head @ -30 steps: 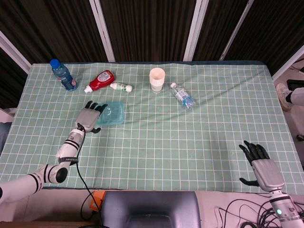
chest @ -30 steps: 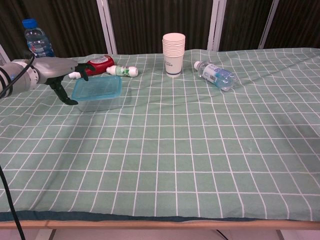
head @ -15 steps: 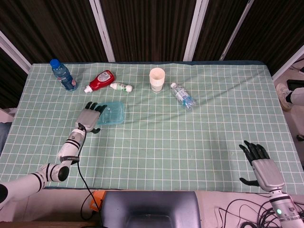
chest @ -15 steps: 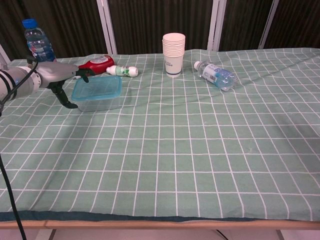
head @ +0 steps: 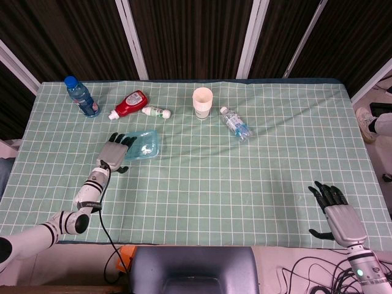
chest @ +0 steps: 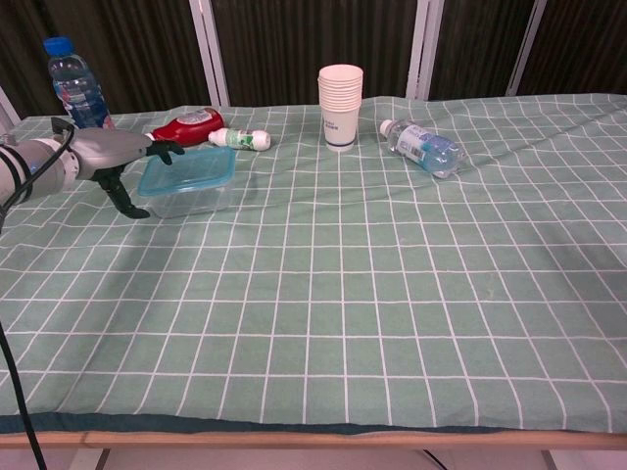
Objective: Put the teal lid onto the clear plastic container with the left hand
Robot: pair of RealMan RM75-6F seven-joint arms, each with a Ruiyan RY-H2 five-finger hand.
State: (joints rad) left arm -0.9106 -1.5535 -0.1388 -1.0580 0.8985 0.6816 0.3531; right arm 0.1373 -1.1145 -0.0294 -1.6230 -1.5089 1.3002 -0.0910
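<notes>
Teal lid [chest: 188, 165] rests on the clear plastic container [chest: 193, 194], upper left of frame. Left hand [chest: 113, 150] lies flat at its edge, fingers extended, gripping nothing. Recommend pressing evenly downward to seat the corners. Right hand [head: 340, 216] idle, spread.

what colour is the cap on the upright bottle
Blue cap, clearest in the chest view.

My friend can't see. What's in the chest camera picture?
The left hand touches the teal lid on the container. Behind are a water bottle, ketchup and cups.
</notes>
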